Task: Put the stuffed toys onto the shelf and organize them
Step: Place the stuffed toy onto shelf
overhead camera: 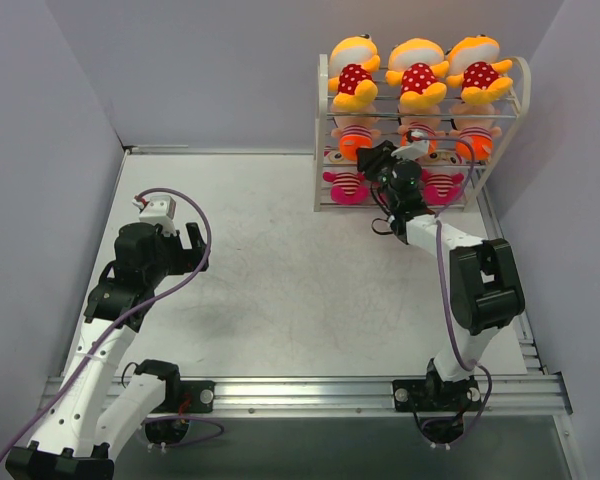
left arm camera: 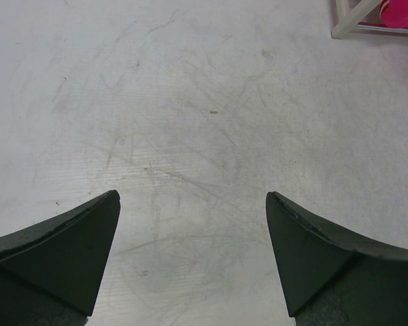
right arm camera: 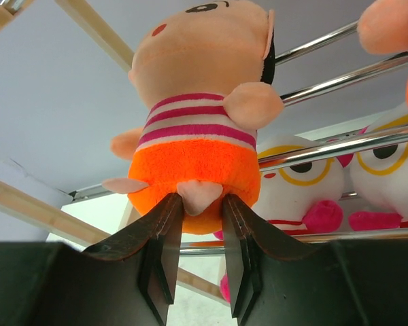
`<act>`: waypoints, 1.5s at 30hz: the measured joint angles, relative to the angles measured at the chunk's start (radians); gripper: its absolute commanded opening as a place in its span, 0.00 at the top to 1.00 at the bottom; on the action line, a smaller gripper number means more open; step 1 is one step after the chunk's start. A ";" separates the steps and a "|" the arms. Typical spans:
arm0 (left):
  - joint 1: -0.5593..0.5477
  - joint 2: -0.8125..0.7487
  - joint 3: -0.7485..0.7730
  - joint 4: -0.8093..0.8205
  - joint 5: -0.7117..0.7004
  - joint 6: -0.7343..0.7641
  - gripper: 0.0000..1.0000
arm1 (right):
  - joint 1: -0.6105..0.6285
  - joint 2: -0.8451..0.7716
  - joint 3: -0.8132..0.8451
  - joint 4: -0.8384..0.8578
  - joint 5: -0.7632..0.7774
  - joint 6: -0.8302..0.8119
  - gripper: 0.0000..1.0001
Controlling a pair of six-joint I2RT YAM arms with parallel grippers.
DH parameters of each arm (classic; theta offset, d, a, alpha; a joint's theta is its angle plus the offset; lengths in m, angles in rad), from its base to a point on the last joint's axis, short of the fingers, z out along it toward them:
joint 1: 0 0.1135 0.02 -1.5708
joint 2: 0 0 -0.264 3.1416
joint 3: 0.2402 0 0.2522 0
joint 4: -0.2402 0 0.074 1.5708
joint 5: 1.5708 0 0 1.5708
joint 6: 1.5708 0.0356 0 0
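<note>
Orange-bottomed doll [right arm camera: 197,136] is sitting on the shelf [right arm camera: 340,82] mid-frame; right claw [right arm camera: 202,204] is pinching its foot, probably letting go next.

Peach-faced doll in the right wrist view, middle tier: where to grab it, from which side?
Take the peach-faced doll low, at the small nub under its orange bottom, coming from below and in front. It sits upright with shelf rods crossing behind it, so its back looks blocked; the nub is narrow enough for the right gripper, whose fingers flank it.
</note>
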 measured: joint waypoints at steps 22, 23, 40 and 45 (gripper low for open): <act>0.000 0.000 0.000 0.000 0.000 0.000 0.03 | -0.005 -0.135 -0.001 -0.151 0.019 -0.039 0.34; 0.000 0.000 0.000 0.000 0.000 0.000 0.03 | -0.008 -0.146 -0.001 -0.169 0.019 -0.039 0.34; 0.000 -0.002 0.000 0.000 0.000 0.000 0.03 | -0.298 -0.360 0.005 -0.539 -0.035 -0.031 0.34; 0.000 -0.002 0.000 0.000 0.000 0.000 0.03 | -0.353 -0.360 0.005 -0.539 -0.080 -0.013 0.34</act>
